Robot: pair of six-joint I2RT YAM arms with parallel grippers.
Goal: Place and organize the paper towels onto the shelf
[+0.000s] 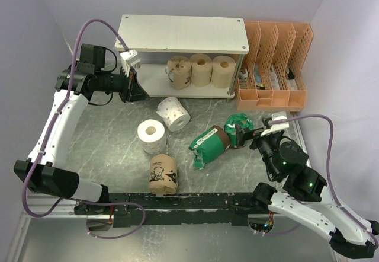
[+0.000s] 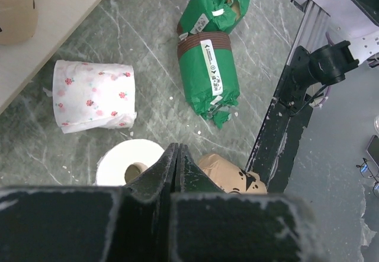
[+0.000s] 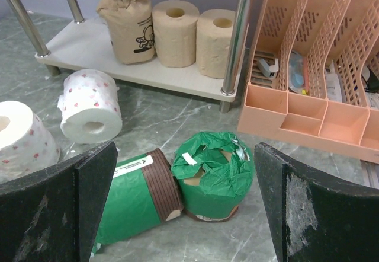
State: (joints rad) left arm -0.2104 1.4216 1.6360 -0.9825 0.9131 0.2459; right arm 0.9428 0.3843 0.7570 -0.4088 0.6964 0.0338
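Left pincer point(image 2: 176, 155) is fully shut with nothing in it, up over the table point(image 1: 106, 137) just off the left end of the shelf point(image 1: 183, 34). Right pincer point(image 3: 185, 155) is wide open and holds nothing, sitting high with a finger on either side of the two green rolls in its wrist view. Shelf lower board has three upright in a row: labelled tan roll point(image 1: 179, 72), then two plain tan rolls point(image 1: 201, 69) point(image 1: 224, 71). Five are on the table. The floral white roll point(image 1: 173, 113) is on its side just in front of the shelf, and the second white roll point(image 1: 151, 134) stands on end beside it. The printed tan roll point(image 1: 163, 174) is near the front rail. The long green roll point(image 1: 210, 145) lies flat, butted against the short green roll point(image 1: 239, 123), which has a torn wrap. Orange file rack point(image 1: 272, 66) sits right of the shelf.
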